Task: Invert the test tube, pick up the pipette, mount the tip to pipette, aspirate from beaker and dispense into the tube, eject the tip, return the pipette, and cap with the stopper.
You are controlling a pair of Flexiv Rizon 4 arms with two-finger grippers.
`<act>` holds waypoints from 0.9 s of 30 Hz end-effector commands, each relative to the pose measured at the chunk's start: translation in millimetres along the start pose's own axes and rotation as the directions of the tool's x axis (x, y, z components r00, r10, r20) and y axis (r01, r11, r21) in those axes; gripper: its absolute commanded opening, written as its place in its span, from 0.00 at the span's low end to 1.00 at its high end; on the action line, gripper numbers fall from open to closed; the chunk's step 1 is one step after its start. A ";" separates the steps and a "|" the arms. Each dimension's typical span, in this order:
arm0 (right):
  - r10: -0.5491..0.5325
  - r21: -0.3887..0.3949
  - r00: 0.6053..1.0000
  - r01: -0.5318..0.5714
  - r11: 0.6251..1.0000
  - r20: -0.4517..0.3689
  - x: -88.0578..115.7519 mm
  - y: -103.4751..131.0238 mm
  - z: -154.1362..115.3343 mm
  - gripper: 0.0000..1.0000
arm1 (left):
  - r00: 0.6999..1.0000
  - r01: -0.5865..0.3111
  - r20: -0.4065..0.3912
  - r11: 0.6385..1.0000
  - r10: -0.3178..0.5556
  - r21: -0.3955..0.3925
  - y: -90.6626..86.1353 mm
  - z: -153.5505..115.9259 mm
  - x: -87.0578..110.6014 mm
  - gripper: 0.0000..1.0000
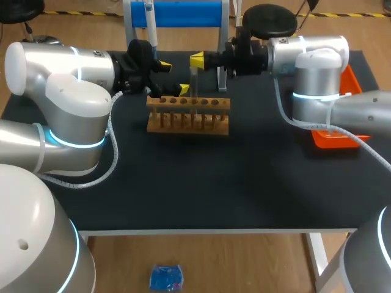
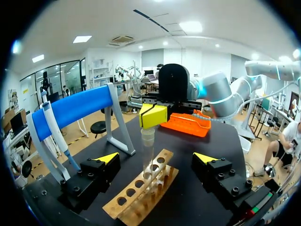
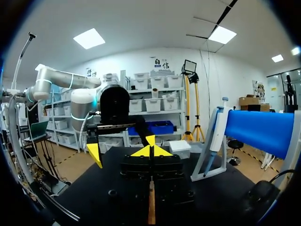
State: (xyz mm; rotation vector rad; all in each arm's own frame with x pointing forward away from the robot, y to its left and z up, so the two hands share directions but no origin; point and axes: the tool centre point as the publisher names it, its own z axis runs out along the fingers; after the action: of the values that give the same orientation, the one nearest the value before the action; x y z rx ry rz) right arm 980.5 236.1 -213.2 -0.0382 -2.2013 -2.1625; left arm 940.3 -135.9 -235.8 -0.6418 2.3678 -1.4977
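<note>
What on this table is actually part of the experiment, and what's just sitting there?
Part of the job:
- test tube, upright at the rack, just under the closed, empty right jaws
- wooden rack
- pipette, hanging on its blue stand

Just sitting there, as far as shows:
- orange tray, mostly hidden behind the right arm, but it looks empty in the left wrist view

right gripper point(image 1: 197, 60): closed and empty, just over the upright test tube point(image 1: 193, 82) | rack point(image 1: 188, 116): mid-table | left gripper point(image 1: 174, 76): spread

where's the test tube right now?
Head view, centre back: test tube upright at the wooden rack's middle, its top just under the closed, empty right gripper.
</note>
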 end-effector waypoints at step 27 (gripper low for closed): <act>-0.167 0.253 0.983 0.144 0.957 0.073 6.6 11.4 -72.3 1.00 | 1.000 0.000 -0.001 1.000 0.000 0.003 0.5 0.5 -0.3 1.00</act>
State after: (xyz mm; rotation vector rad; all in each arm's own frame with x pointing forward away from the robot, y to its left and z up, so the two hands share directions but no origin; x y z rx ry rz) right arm 981.1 171.9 -196.7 0.0564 -2.5883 -1.9803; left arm 940.3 -135.9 -235.8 -0.6418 2.3678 -1.4976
